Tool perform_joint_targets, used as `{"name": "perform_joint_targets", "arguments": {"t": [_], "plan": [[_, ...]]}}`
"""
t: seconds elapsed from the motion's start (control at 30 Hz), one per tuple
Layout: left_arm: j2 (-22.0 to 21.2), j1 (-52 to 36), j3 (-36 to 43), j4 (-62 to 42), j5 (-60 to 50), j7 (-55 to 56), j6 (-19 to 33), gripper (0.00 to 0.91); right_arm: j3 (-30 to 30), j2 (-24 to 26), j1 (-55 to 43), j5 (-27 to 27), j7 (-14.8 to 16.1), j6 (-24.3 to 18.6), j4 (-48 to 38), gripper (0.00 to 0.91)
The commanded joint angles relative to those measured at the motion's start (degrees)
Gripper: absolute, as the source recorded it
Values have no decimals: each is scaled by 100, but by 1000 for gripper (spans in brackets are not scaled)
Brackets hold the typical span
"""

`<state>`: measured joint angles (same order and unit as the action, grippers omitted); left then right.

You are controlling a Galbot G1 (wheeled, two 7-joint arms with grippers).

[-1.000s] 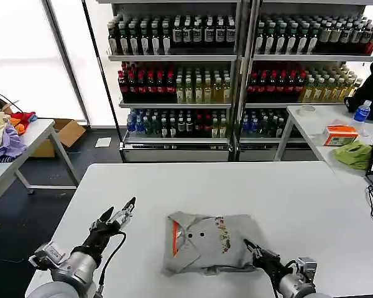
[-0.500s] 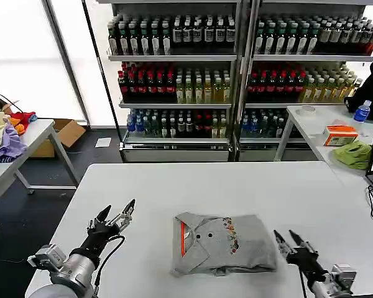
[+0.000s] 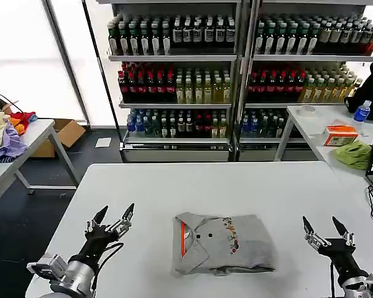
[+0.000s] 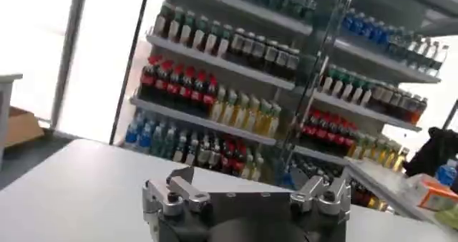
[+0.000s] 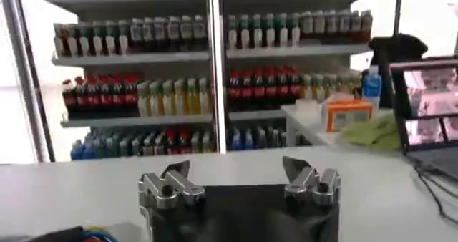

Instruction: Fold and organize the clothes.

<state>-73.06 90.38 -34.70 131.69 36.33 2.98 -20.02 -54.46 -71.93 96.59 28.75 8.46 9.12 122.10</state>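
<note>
The grey shirt [image 3: 222, 243] lies folded into a compact rectangle near the front middle of the white desk [image 3: 205, 180], collar and print uppermost. The folding is judged done; little beyond tidying seems left. The left pincer [image 3: 110, 220] and right pincer [image 3: 326, 228] are held spread wide and empty, well apart from it on either side.

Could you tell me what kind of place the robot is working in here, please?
Probably a shop-like test room: shelves stocked with rows of drink bottles stand behind a white table, where a folded shirt lies.
</note>
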Motion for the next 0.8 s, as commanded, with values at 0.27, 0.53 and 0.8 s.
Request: {"name": "perform_joint_targets", "arguments": {"t": [0.27, 0.53, 0.8], "plan": [[-480, 572, 307, -169, -1794, -729, 1600, 907, 340, -90, -122, -431, 245, -973, -334, 907], [-757, 740, 212, -274, -2250, -1002, 1978, 907, 576, -156, -218, -553, 232, -1135, -471, 907], [-963, 822, 183, -240, -2317, -1271, 2035, 907, 647, -202, -188, -640, 174, -1217, -531, 907]]}}
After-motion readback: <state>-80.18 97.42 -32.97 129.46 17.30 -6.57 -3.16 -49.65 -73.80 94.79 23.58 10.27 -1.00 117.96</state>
